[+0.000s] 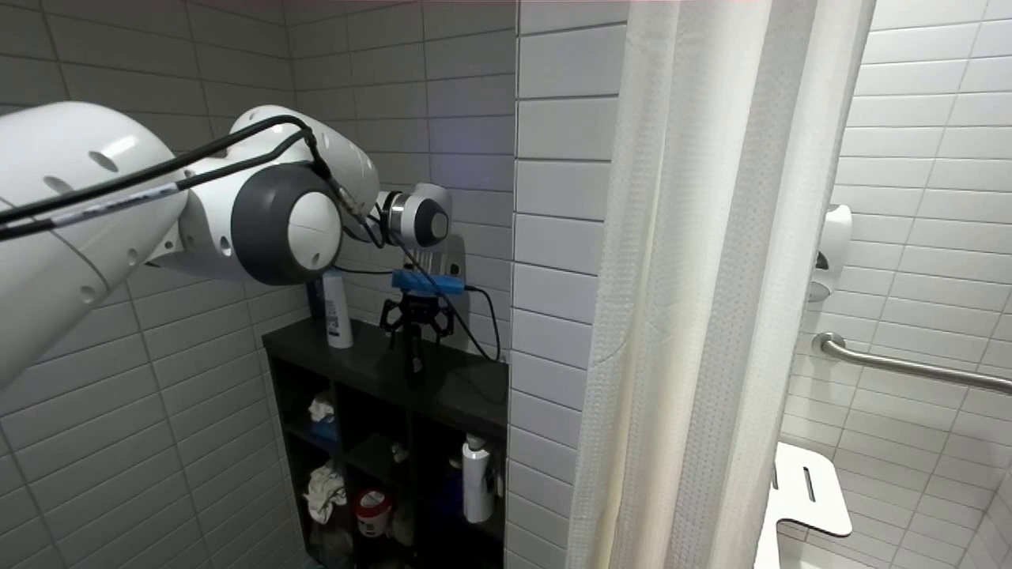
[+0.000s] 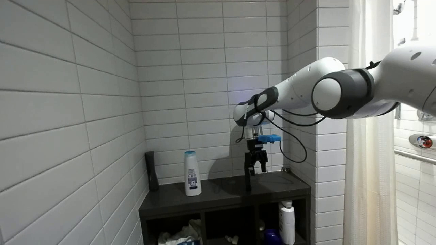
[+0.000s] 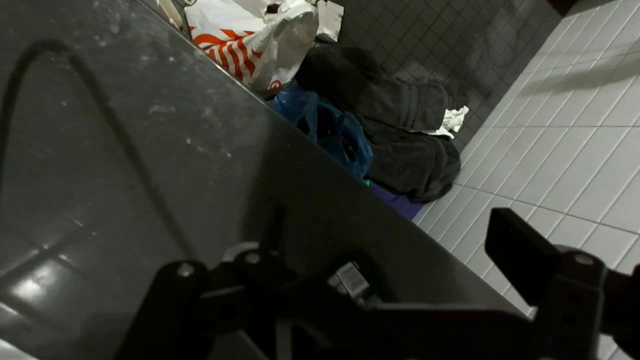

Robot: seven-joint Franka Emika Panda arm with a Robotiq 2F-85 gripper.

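My gripper (image 2: 258, 171) hangs pointing down over the dark shelf top (image 2: 218, 190), its black fingers spread apart. In the wrist view my gripper (image 3: 387, 227) shows a wide gap between its fingertips. A slim dark upright object (image 2: 248, 183) rises from the shelf close to the fingers; an exterior view puts this dark object (image 1: 413, 359) between them. Whether it touches them I cannot tell. Low between the fingers shows a small silvery piece (image 3: 352, 280), its body lost in shadow. To one side stands a white bottle (image 2: 193, 177) with a blue cap.
A dark flared object (image 2: 152, 172) leans by the tiled wall. Lower compartments hold a white bottle (image 2: 287, 223), cloths (image 2: 190, 229) and a red-and-white tub (image 1: 373, 512). Past the shelf edge lie a white-and-red bag (image 3: 250, 47), a blue bag (image 3: 325, 125) and dark fabric (image 3: 410, 160). A curtain (image 1: 696, 276) hangs nearby.
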